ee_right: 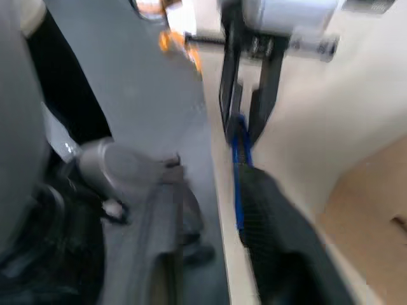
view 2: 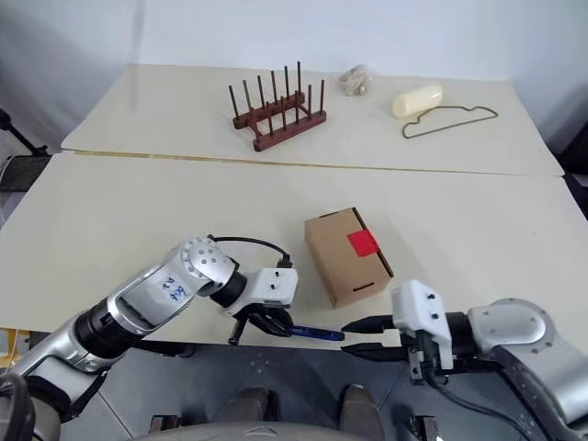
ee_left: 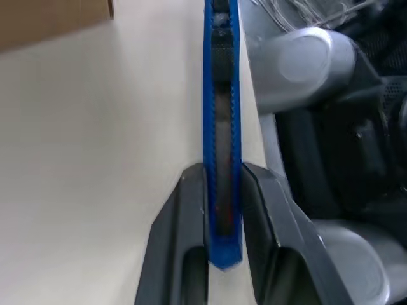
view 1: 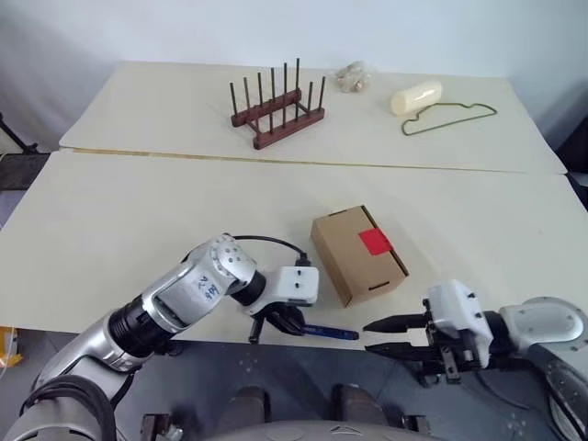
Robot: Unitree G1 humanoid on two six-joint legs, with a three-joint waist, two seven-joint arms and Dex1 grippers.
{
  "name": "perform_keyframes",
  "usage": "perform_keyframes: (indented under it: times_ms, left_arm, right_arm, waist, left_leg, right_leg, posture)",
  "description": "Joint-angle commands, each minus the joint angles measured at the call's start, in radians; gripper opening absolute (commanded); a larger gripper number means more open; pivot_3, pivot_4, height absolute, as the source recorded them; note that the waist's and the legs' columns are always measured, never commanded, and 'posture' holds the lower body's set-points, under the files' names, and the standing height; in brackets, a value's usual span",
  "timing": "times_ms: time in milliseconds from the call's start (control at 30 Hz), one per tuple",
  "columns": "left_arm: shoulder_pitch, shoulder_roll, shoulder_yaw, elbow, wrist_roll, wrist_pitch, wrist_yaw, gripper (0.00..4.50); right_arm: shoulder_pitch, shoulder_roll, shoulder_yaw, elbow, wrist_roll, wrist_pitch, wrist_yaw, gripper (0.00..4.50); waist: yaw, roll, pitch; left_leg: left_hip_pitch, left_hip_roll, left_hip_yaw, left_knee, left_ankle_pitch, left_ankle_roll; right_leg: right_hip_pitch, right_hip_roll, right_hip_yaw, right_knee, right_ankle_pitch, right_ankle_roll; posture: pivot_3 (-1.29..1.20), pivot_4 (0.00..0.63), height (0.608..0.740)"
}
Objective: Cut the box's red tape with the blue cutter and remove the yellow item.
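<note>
Left gripper (view 1: pixel 276 322) clamps the blue cutter (view 1: pixel 329 332) at the cream table (view 1: pixel 110 239) edge.

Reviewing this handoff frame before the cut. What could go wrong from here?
1. The left gripper holds the blue cutter at the table edge; a slip during handoff likely drops it off the edge.
2. The right gripper fingers appear open around the cutter's tip; a tip grasp may be poor for cutting the red tape on the box.
</note>
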Motion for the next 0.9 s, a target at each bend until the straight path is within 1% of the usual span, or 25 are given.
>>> perform_keyframes:
  times_ms: [33,200,267,333,533,900]
  left_arm:
    - [-0.034,-0.032,-0.035,0.025,0.058,0.040,0.081,0.40]
    - [-0.031,-0.031,-0.063,0.004,0.054,0.070,0.101,0.40]
    - [-0.026,-0.030,-0.071,-0.002,0.051,0.081,0.109,0.40]
    - [-0.025,-0.021,-0.081,-0.010,0.051,0.085,0.113,0.40]
    - [-0.021,-0.008,-0.082,-0.022,0.040,0.104,0.124,0.40]
    - [-0.017,-0.005,-0.080,-0.039,0.025,0.135,0.142,0.40]
  right_arm:
    - [-0.005,0.032,0.083,0.006,-0.142,-0.063,-0.075,0.03]
    - [-0.057,0.085,0.157,0.041,-0.232,-0.077,-0.140,0.03]
    - [-0.087,0.115,0.202,0.072,-0.266,-0.087,-0.151,0.03]
    - [-0.101,0.130,0.221,0.090,-0.282,-0.090,-0.154,0.03]
    - [-0.135,0.126,0.238,0.163,-0.329,-0.118,-0.140,0.03]
    - [-0.174,0.134,0.243,0.260,-0.343,-0.141,-0.121,0.03]
  waist:
    - [0.002,0.000,0.000]
    - [-0.002,0.000,0.000]
    - [-0.002,0.000,0.000]
    - [-0.001,0.000,0.000]
    - [-0.003,0.000,-0.001]
    - [-0.004,0.000,-0.001]
  left_leg:
    - [0.000,-0.001,-0.001,0.002,0.000,0.000]
    - [0.001,-0.001,0.000,0.003,0.000,0.000]
    - [0.001,-0.001,-0.001,0.003,0.000,0.000]
    - [0.001,-0.001,-0.001,0.003,0.000,0.000]
    - [0.001,-0.001,-0.001,0.003,0.000,0.000]
    - [0.002,-0.001,-0.001,0.003,0.001,0.000]
  right_leg:
    - [0.001,0.000,0.000,0.000,0.000,0.000]
    - [0.002,-0.001,0.002,-0.001,0.000,0.000]
    - [0.002,-0.001,0.002,-0.001,0.000,0.000]
    - [0.002,-0.001,0.002,-0.001,0.000,0.000]
    - [0.002,-0.001,0.002,-0.001,0.000,0.000]
    - [0.002,-0.001,0.002,0.000,0.000,0.000]
  posture:
    - [0.00,0.150,0.740]
    - [0.00,0.150,0.740]
    - [0.00,0.150,0.740]
    - [0.00,0.150,0.740]
    - [0.00,0.150,0.740]
    - [0.00,0.150,0.740]
